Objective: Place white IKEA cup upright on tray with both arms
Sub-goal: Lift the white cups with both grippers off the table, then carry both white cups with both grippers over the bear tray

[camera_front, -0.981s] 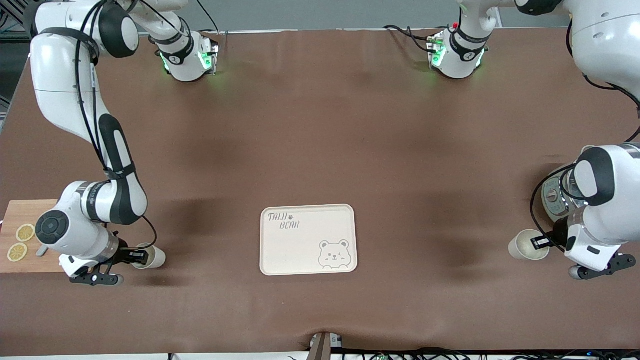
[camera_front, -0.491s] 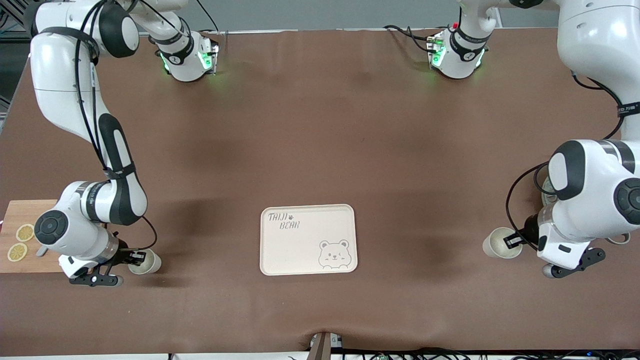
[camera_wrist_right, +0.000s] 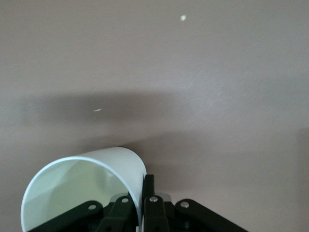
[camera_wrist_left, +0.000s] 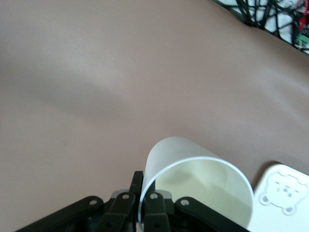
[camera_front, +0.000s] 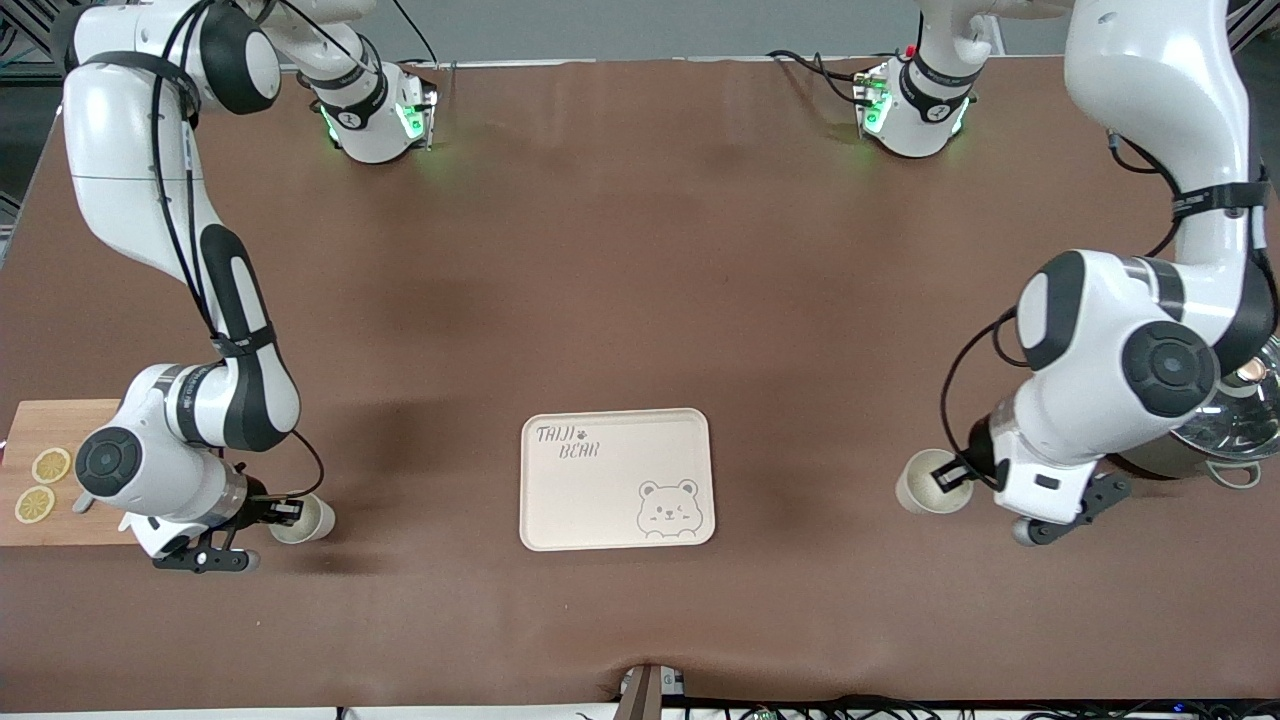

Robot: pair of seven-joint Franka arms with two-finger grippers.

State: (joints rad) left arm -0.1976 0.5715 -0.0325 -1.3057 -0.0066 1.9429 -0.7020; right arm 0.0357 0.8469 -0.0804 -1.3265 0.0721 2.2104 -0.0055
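Observation:
The cream tray (camera_front: 560,500) with the bear drawing lies at the table's middle, with nothing on it. My right gripper (camera_front: 285,513) is shut on the wall of a white cup (camera_front: 305,520), over the bare table between the cutting board and the tray. In the right wrist view the gripper (camera_wrist_right: 142,203) pinches that cup's rim (camera_wrist_right: 82,188). My left gripper (camera_front: 955,477) is shut on a second white cup (camera_front: 925,483), over the table toward the left arm's end. In the left wrist view the gripper (camera_wrist_left: 143,203) pinches that cup (camera_wrist_left: 193,183), and the tray's bear corner (camera_wrist_left: 285,193) shows.
A wooden cutting board (camera_front: 60,430) with two lemon slices (camera_front: 35,485) lies at the right arm's end. A metal pot (camera_front: 1235,430) stands at the left arm's end, partly hidden by the left arm.
The left arm has carried its cup a good way toward the tray, uncovering the pot. The right gripper and its cup have shifted only slightly.

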